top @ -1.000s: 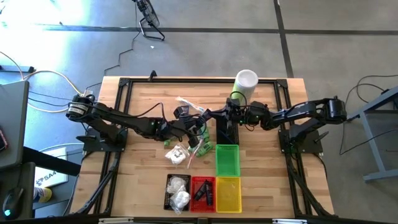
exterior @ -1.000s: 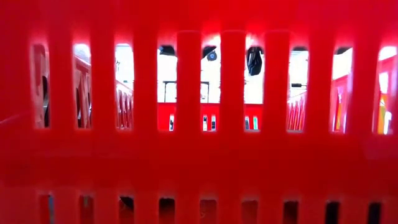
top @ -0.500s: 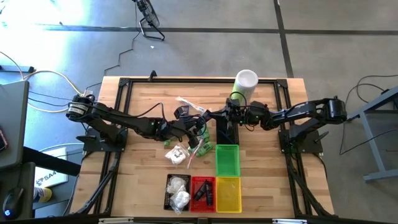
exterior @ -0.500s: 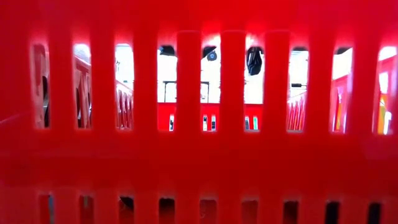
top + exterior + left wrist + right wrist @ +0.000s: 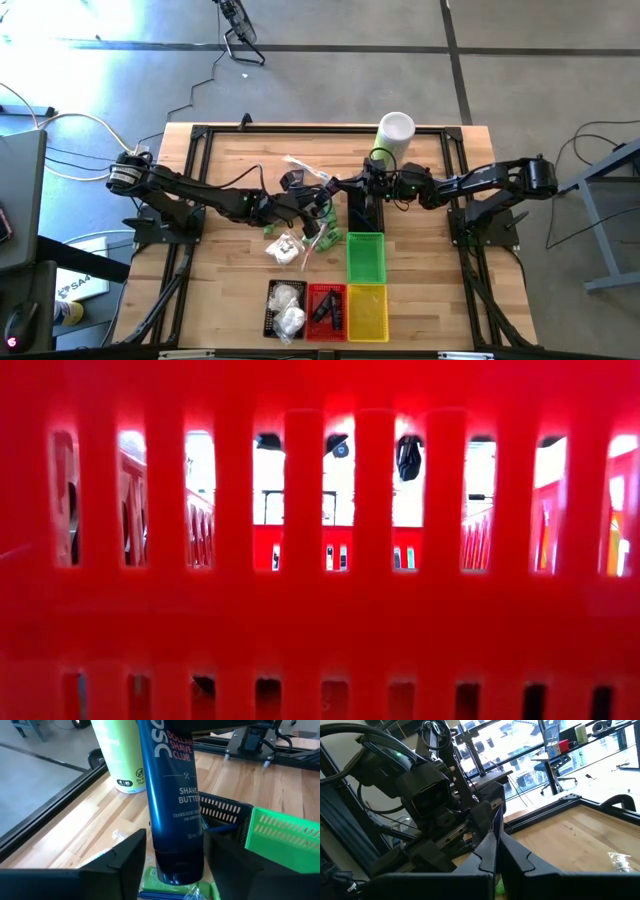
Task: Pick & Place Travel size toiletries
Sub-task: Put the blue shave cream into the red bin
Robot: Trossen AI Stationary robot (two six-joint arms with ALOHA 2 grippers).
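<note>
Blue tube (image 5: pixel 172 805) hanging between left gripper (image 5: pixel 170 857) parted fingers, pinched at its crimp by shut right gripper (image 5: pixel 495 845), near canister (image 5: pixel 120 755). Probably light, squashy, slick; best held mid-body.

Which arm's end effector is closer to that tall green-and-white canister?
The right. The right end effector sits just beside the canister, pinching a dark blue tube. The left end effector is farther off, around that tube's lower end.

Bright window daylight; a blurred red basket (image 5: pixel 320 610) fills the low view.
</note>
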